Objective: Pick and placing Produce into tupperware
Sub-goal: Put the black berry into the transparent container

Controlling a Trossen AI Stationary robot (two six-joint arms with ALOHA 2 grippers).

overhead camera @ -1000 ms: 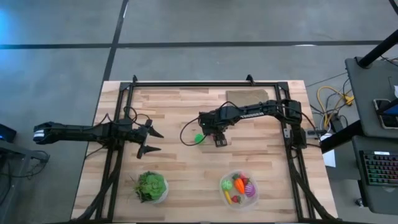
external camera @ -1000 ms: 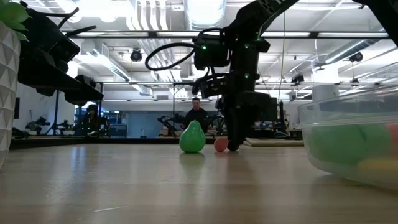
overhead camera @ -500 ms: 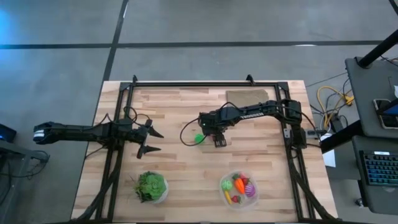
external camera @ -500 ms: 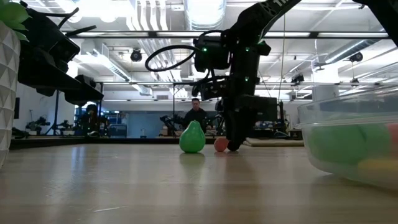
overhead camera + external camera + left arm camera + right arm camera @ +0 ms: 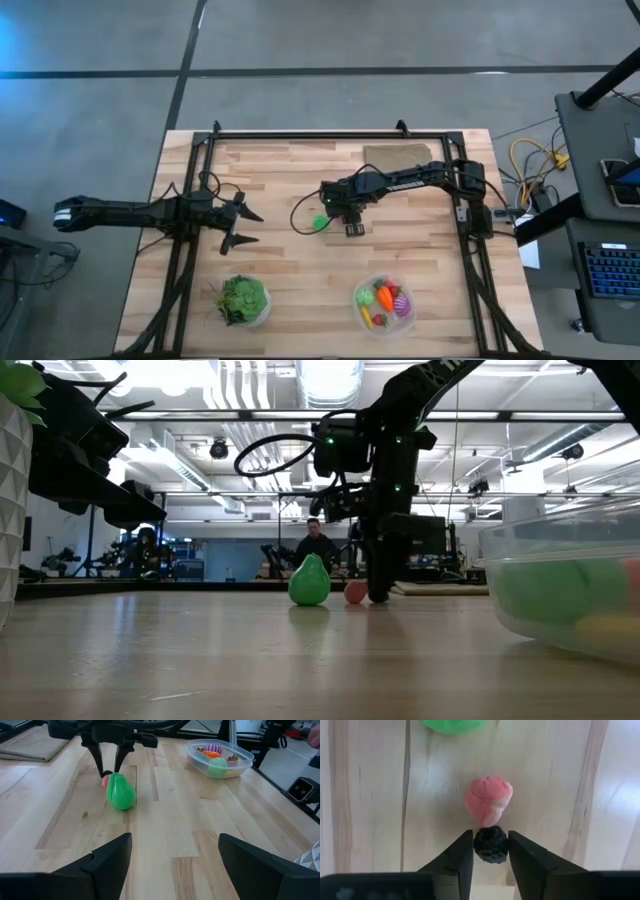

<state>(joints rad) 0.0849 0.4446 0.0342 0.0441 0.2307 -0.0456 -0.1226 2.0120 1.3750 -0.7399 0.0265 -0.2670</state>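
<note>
My right gripper (image 5: 352, 228) points down at the table's middle, shut on a small dark bumpy berry (image 5: 490, 844). A pink-red toy fruit (image 5: 488, 800) lies on the wood just beyond the berry. A green toy pear (image 5: 320, 221) stands on its base beside it and also shows in the low view (image 5: 309, 582). The clear round tupperware (image 5: 357, 303) at the near right holds several coloured toy pieces. My left gripper (image 5: 240, 227) waits open and empty at the table's left. My right gripper pinches the dark berry's two opposite sides (image 5: 476, 845) between its two fingers. The fingers come from above, pointing down, and their tips reach the table top (image 5: 378, 598). The berry is at table level; whether it is lifted I cannot tell.
A white bowl of leafy greens (image 5: 242, 300) stands at the near left. A tan pad (image 5: 397, 155) lies at the far edge. Black frame rails run along the table's left, right and far sides. Bare wood lies between the pear and the tupperware.
</note>
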